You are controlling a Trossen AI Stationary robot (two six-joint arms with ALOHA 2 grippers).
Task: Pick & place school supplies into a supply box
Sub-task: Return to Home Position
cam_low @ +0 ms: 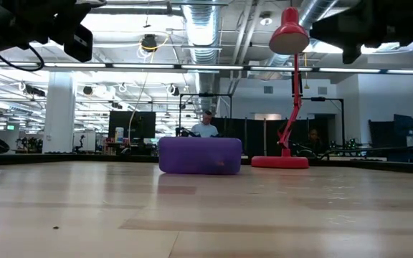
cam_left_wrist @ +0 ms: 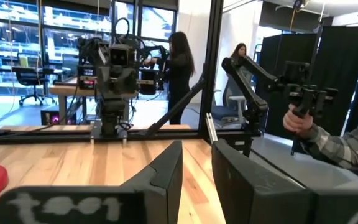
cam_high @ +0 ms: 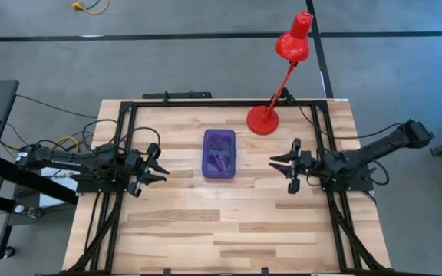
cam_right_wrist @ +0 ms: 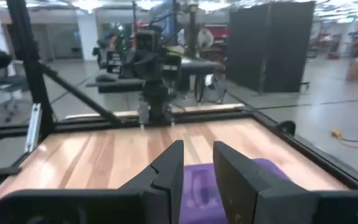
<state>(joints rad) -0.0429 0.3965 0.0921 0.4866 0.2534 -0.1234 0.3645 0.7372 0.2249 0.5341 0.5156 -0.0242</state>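
The supply box is a translucent purple case lying flat on the middle of the wooden table; it also shows in the low view and the right wrist view. Dim shapes show through it; I cannot tell which school supplies they are. My left gripper hovers above the table left of the box, pointing level toward it, open by a narrow gap with nothing between the fingers. My right gripper hovers right of the box, pointing at it, open by a narrow gap and holding nothing.
A red desk lamp stands by its round base at the far right of the table, its head leaning beyond the far edge. Black frame rails run along the table's far and side edges. People stand in the room behind, one hand on a handle.
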